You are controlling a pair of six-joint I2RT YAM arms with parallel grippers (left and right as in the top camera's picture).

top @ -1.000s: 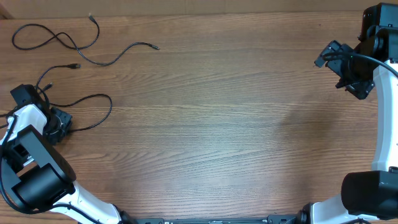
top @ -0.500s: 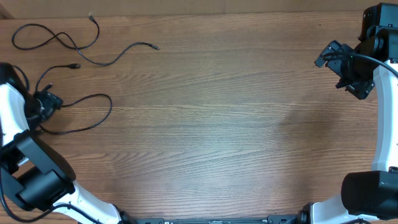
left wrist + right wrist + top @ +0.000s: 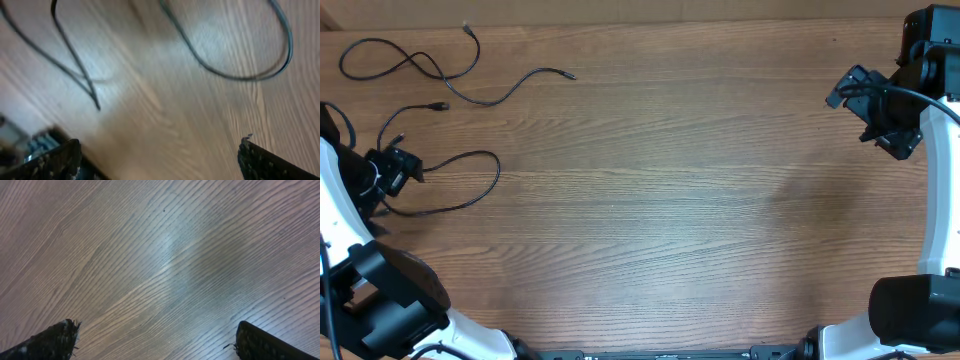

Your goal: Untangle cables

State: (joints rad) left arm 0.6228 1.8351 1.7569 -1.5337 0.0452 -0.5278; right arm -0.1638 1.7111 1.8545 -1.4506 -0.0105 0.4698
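My left claw (image 3: 160,145) is open wide. It has hold of nothing. I see only bare wood between its two fingers. It is raised by the left edge of the bench (image 3: 670,200).

Just past my fingers lies a loop (image 3: 235,78) of thin black cord. It is flat on the wood and I do not touch it. Two more thin strands run close by it, off to one side.

The rest of the cables (image 3: 490,102) lie farther off, near the far left corner. They are spread out in long wavy lines. One of them crosses over itself like a number eight.

I think most of the job is done, for the cords look pulled apart. What is left, I think, is that crossed one, and maybe the short ends near my claw.

My right claw (image 3: 157,325) is open wide too and holds nothing. It is way over by the right edge, well apart from every cord.
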